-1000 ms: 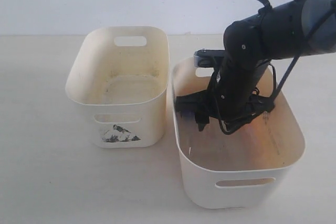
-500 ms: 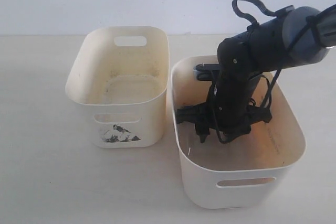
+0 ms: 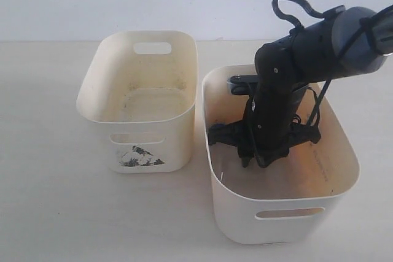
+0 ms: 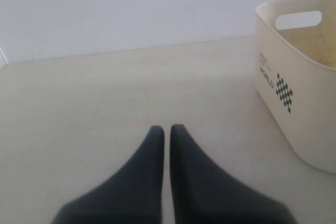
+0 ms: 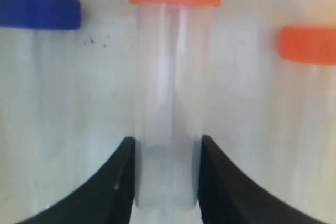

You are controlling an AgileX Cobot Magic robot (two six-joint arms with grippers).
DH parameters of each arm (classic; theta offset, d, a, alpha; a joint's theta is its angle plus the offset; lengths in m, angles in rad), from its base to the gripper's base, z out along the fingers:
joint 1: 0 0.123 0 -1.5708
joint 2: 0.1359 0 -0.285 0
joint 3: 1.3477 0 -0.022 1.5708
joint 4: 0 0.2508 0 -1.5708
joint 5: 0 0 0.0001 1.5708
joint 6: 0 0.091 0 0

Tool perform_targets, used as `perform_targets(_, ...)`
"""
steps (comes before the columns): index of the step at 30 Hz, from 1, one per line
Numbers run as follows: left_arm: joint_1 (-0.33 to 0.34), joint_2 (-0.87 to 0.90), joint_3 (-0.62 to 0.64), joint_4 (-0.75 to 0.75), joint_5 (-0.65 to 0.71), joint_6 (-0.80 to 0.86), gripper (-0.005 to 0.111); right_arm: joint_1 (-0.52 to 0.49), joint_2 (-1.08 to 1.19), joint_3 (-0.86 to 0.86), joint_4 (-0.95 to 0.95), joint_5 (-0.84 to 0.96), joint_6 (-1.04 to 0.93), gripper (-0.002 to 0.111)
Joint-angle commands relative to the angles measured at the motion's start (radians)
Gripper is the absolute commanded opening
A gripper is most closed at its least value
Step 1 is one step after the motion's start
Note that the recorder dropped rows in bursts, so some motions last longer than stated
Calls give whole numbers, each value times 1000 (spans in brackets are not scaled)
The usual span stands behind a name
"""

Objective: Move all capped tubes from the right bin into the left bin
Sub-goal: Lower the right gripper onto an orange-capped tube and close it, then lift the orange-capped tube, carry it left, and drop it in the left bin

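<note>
The right pincer (image 5: 167, 145) is down inside the right bin (image 3: 282, 204), its fingers set on either side of the clear end of an orange tube (image 5: 168, 77). They are spread to about the tube's width and sit against its walls. They already pinch it. A blue tube (image 5: 39, 9) lies to one side and another orange tube (image 5: 310, 43) to the other, both apart from the fingers. Only three tubes show here. The left bin (image 3: 144, 133) looks empty, so the task seems to be at its start.

The step in hand appears to be the lift. To do it well, keep both fingers pressed evenly on the tube; a slick round wall may squirt out if one side lets up. The hold is far from the cap, so the tube may droop: lift straight up and slowly, clear of the neighbours and the rim, before crossing to the left bin. Lower it in; do not drop it from high up.

The left pincer (image 4: 167, 129) is nearly closed, holds nothing, and hangs over the bare surface (image 4: 79, 103) beside the left bin.
</note>
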Motion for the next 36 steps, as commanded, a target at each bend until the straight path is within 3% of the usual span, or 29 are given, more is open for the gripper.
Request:
perform_targets(1, 1, -2, -4, -7, -15, -12, 4, -2, -104, 2, -39, 14, -2, 0)
perform_targets(14, 1, -2, -4, -7, -15, -12, 4, -2, -381, 2, -84, 36, -30, 0)
perform_targets(18, 1, -2, -4, -7, -15, -12, 4, 6, -449, 2, 45, -80, -61, 0)
perform_targets(22, 1, -2, -4, -7, -15, -12, 4, 82, -477, 2, 207, -311, -169, 0)
perform_targets(28, 1, -2, -4, -7, -15, -12, 4, 190, -394, 2, 245, -574, -172, 0)
perform_targets(31, 1, -2, -4, -7, -15, -12, 4, 210, -325, -2, 245, -632, -172, 0)
perform_targets(36, 1, -2, -4, -7, -15, -12, 4, 219, -228, -63, 245, -577, -168, 0)
